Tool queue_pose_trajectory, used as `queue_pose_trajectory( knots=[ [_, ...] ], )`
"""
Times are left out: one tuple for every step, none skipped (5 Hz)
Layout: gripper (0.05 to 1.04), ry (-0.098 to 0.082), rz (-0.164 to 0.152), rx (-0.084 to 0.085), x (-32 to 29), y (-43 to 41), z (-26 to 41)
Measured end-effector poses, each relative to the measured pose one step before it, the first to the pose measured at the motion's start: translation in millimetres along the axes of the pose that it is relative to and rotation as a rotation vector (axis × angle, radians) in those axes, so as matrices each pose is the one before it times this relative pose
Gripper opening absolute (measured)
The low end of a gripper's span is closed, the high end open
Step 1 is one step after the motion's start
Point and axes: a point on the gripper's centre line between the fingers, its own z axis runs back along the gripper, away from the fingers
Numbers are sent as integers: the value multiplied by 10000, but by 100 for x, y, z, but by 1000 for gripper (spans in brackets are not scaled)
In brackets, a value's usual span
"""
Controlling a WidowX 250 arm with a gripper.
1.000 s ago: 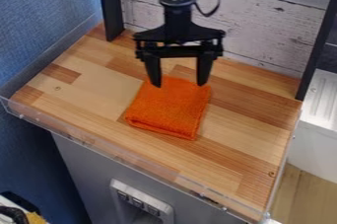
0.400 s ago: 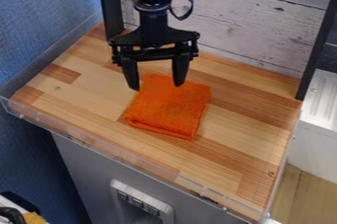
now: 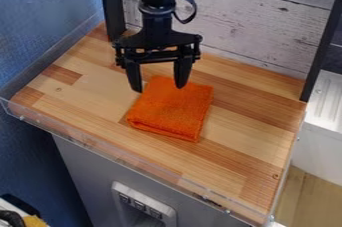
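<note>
The black gripper [image 3: 160, 89] hangs over the back part of the wooden counter [image 3: 254, 141], its two fingers apart and nothing held between them. An orange cloth [image 3: 172, 111], folded into a rough square, lies flat near the middle of the counter. In the view the right fingertip overlaps the cloth's back edge, the left one is just left of its back left corner. Whether they touch the cloth I cannot tell.
A whitewashed plank wall [image 3: 254, 31] stands behind the counter, between two dark posts. Along the front and left edges runs a low clear rim [image 3: 133, 155]. A white ribbed surface [image 3: 324, 101] is at the right.
Compared with a second ago, the gripper is farther left, from above the cloth's back middle to its back left part. It remains open. The cloth has kept its place.
</note>
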Motion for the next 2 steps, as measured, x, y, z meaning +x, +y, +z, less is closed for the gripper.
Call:
queue_pose_trajectory(
  knots=[
    [956, 154, 20, 127, 160, -92, -273],
    [676, 300, -114, 58, 142, -282, -948]
  ],
)
